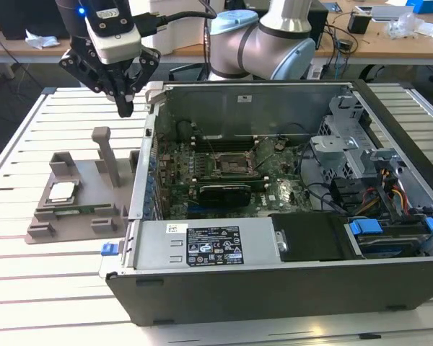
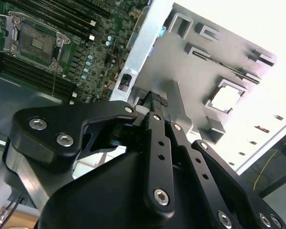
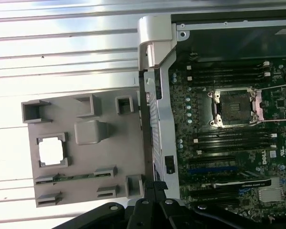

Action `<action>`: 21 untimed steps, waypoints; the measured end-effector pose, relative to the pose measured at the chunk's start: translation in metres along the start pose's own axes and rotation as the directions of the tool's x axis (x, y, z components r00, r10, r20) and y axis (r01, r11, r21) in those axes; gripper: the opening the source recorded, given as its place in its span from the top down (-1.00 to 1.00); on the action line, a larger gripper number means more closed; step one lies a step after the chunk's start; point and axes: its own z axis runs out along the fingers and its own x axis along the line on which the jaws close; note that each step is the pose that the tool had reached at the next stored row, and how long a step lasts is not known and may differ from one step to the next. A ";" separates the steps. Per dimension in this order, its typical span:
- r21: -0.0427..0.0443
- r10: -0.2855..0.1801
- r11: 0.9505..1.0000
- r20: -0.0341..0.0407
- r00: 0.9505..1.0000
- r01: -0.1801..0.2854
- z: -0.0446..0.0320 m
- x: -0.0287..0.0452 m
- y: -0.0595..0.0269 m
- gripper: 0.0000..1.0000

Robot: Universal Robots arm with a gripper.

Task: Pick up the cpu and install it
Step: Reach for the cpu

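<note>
Gripper above the table by the tray; cpu not yet lifted.

The gripper point(image 1: 124, 108) was noted hanging at the exterior view's left, just outside the case point(image 1: 274, 281) wall, its jaws clenched together on nothing. The cpu point(image 1: 61, 191) was seen lying flat in its recess on the grey tray point(image 1: 86, 184), nearer and further left than the gripper and well apart from it. The socket point(image 1: 234, 164) was seen inside the case, on the board. Risks, as judged: if brought down with the jaws closed, the tips would be driven onto the chip's lid. The upright post point(image 1: 108, 155) beside the recess could be clipped on approach. A tilted grip, forced by the recess walls, could let the chip be dropped or seated askew, and the socket contacts bent.
</note>
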 end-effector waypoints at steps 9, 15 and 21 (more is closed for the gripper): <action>0.000 0.000 1.000 0.000 1.000 0.000 -0.0004 0.0139 -0.0010 0.79; 0.000 0.000 1.000 0.000 1.000 0.000 -0.0005 0.0229 -0.0017 0.79; 0.000 0.000 1.000 0.000 1.000 0.000 -0.0007 0.0312 -0.0023 0.79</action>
